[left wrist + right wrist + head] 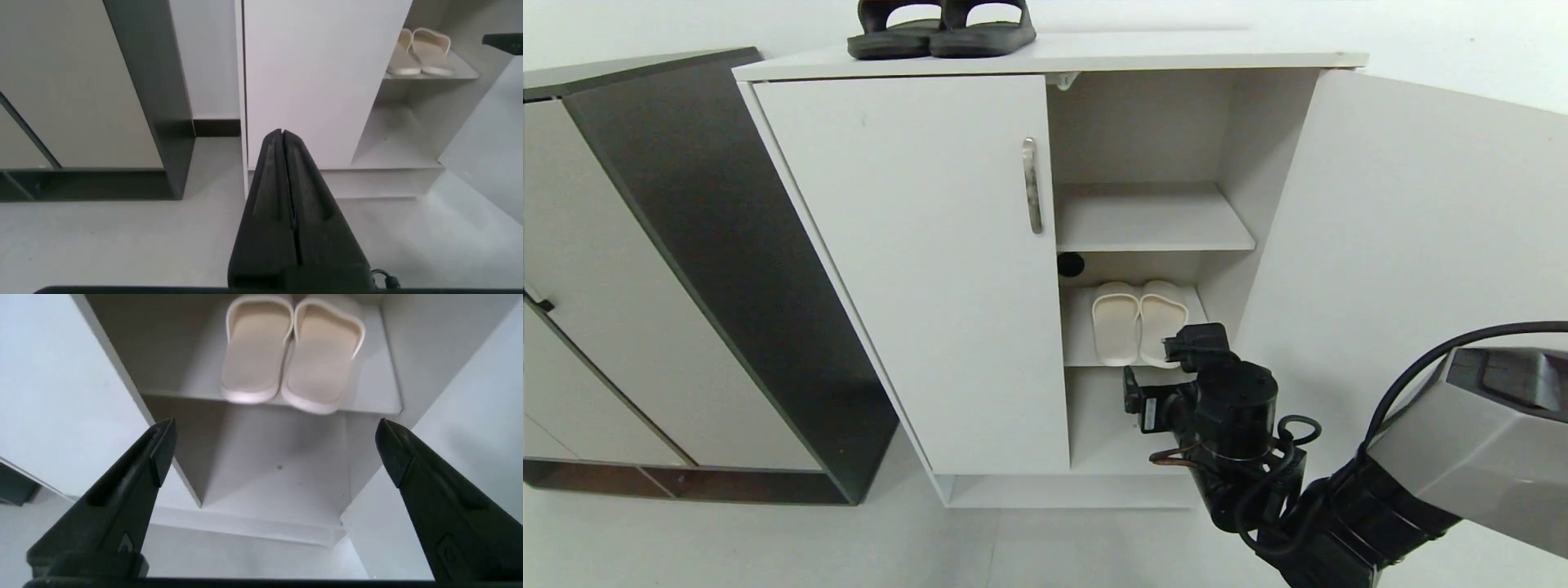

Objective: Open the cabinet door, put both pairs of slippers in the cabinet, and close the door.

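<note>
Before the cabinet (907, 269), right tool (275, 433) low and wide, just short of cream slippers (315, 355).

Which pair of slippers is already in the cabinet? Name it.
The cream pair, lying on a shelf inside the open cabinet. The black pair sits on the cabinet's top, outside.

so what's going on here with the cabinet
A robot is putting slippers away in a white cabinet whose right door is open. The white slippers lie side by side on a shelf inside, and the right gripper is open and empty just in front of them. The black slippers sit on top of the cabinet, not yet put in. The left gripper is shut and holds nothing.
</note>
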Available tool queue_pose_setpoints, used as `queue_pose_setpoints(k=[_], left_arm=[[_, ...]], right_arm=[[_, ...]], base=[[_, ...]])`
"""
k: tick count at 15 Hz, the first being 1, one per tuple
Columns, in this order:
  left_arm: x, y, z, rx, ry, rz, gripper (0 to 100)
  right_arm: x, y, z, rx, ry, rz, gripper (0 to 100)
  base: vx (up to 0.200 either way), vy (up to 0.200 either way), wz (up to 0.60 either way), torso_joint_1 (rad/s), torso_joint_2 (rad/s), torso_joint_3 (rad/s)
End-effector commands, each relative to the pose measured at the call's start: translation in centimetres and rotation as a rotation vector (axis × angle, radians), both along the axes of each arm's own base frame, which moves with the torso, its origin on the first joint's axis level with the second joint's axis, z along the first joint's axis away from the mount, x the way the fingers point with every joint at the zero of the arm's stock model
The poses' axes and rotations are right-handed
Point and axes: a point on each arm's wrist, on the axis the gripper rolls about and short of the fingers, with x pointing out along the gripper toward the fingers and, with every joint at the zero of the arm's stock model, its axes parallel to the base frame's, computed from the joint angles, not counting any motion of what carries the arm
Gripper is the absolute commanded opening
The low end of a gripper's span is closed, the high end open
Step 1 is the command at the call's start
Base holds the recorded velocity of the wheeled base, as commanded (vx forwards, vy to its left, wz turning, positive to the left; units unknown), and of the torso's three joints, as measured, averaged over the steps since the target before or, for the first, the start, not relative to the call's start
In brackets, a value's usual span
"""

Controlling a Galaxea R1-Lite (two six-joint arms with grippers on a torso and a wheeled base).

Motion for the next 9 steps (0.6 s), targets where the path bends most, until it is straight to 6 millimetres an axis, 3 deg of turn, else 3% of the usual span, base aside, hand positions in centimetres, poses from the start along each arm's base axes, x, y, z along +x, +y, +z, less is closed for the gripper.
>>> queue_pose_setpoints(k=[1, 4, 9], left_arm=[[0.0, 0.0, 0.0, -0.002, 0.0, 0.002, 0], [0.0, 0.01, 0.0, 0.004, 0.0, 0.003, 0], [0.0, 0.01, 0.0, 0.001, 0.0, 0.003, 0]], right_arm=[[-0.03, -0.02, -0.01, -0.001, 0.0, -0.002, 100], [-0.07, -0.23, -0.24, -0.014, 0.007, -0.009, 100], [-0.17, -0.33, -0.58, -0.034, 0.016, -0.008, 100]], base=[[0.0, 0.0, 0.0, 0.007, 0.0, 0.198], [0.0, 0.0, 0.0, 0.001, 0.01, 0.162], [0.0, 0.0, 0.0, 0.0, 0.0, 0.0]])
